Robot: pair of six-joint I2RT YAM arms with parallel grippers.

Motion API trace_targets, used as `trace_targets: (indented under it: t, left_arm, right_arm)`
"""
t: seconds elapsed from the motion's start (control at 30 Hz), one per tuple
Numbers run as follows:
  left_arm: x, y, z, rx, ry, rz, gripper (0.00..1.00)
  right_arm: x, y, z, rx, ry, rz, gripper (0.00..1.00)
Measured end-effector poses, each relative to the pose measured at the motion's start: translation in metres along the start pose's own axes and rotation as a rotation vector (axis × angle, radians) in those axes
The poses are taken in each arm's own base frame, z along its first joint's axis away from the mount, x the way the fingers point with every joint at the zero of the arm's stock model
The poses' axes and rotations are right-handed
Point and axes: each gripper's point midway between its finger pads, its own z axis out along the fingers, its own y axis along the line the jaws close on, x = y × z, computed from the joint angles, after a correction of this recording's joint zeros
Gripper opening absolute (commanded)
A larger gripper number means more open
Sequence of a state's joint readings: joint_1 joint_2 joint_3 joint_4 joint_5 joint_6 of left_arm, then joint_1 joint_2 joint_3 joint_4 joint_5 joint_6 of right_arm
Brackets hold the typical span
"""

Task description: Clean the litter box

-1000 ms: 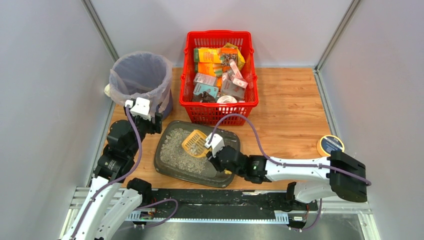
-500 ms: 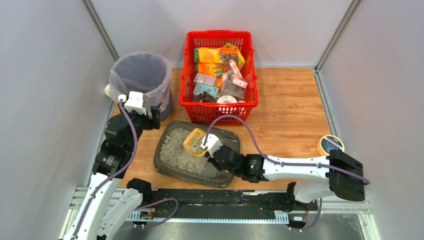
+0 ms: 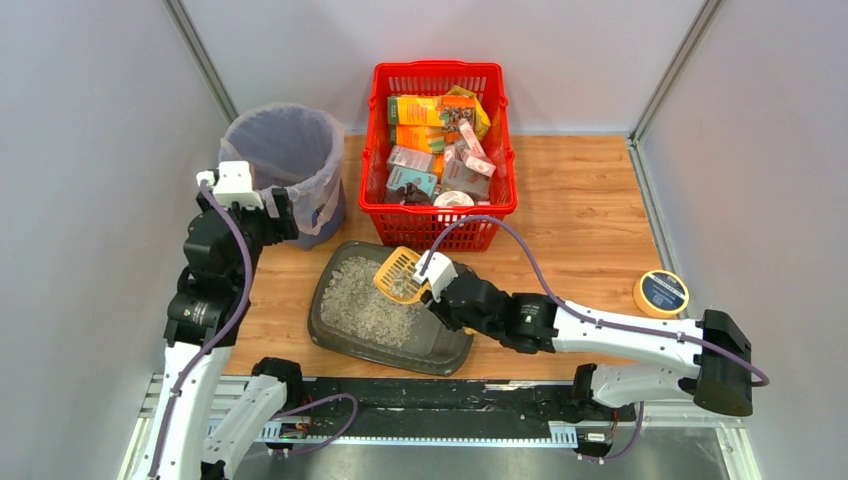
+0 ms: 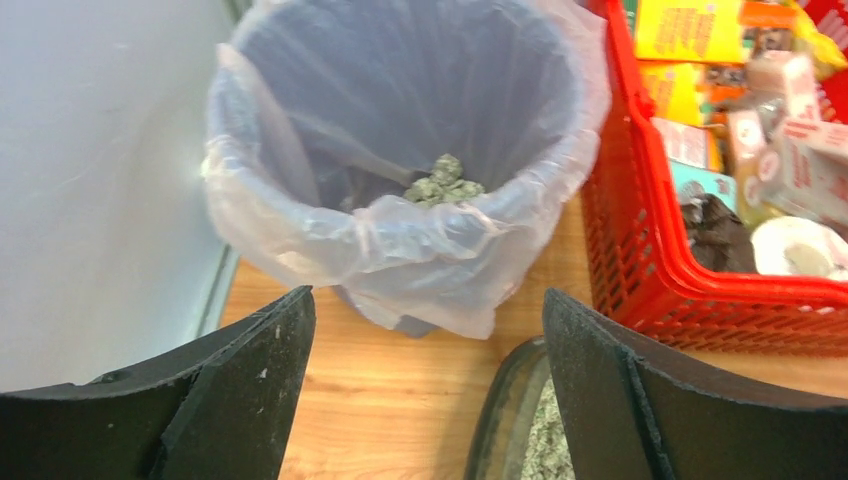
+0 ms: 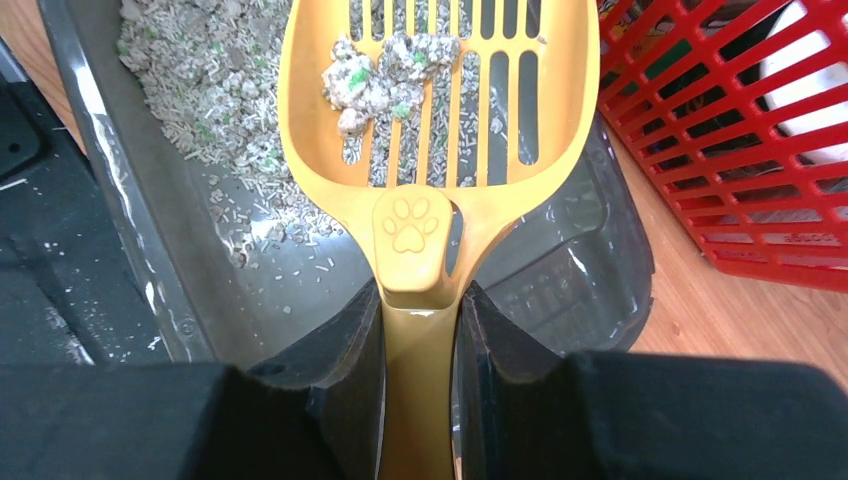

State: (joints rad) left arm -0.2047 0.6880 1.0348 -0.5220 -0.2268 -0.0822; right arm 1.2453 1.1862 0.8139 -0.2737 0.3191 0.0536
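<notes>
The dark grey litter box lies at the table's near middle, pale litter heaped on its left side; it also shows in the right wrist view. My right gripper is shut on the handle of a yellow slotted scoop held above the box, tilted up. In the right wrist view my right gripper clamps the scoop, which carries a clump of litter. My left gripper is open and empty beside the bag-lined bin. In the left wrist view my left gripper faces the bin, with a clump inside.
A red mesh basket full of boxes stands behind the litter box, close to the scoop. A yellow-rimmed round tin sits at the right. Grey walls close in both sides. The basket's wall is right of the bin.
My right gripper has lifted the scoop out of the litter with a clump on it. My left arm has drawn back to the left, away from the litter box toward the bin.
</notes>
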Motion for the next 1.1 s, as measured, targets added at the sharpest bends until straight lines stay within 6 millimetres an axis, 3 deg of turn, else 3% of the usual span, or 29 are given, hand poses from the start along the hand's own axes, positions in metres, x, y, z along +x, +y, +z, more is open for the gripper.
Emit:
trace_targets:
  t: [0.2,0.37,0.57,0.73,0.83,0.97,1.1]
  left_arm:
    - [-0.028,0.035,-0.002,-0.131,-0.003,-0.053,0.97]
    - [-0.038,0.053,0.02,-0.176,0.043,-0.115,0.96]
    - [-0.001,0.072,0.062,-0.195,0.199,-0.197,0.9]
    - [0.013,0.089,0.07,-0.236,0.246,-0.241,0.86]
    - [0.016,0.094,0.073,-0.246,0.255,-0.255,0.79]
    - [0.023,0.097,0.09,-0.236,0.295,-0.271,0.62]
    - [0.042,0.101,0.108,-0.232,0.362,-0.295,0.5]
  right_arm:
    - [-0.033,-0.001,-0.016,-0.035,-0.005,0.012,0.0]
    - [-0.068,0.005,-0.029,-0.094,-0.003,0.022,0.0]
    - [-0.097,0.005,-0.047,-0.117,-0.02,0.026,0.0]
    - [-0.103,0.006,-0.052,-0.131,-0.025,0.03,0.0]
    - [-0.103,0.008,-0.053,-0.142,-0.023,0.031,0.0]
    - [-0.103,0.009,-0.053,-0.15,-0.024,0.031,0.0]
    - [-0.104,0.009,-0.053,-0.15,-0.035,0.034,0.0]
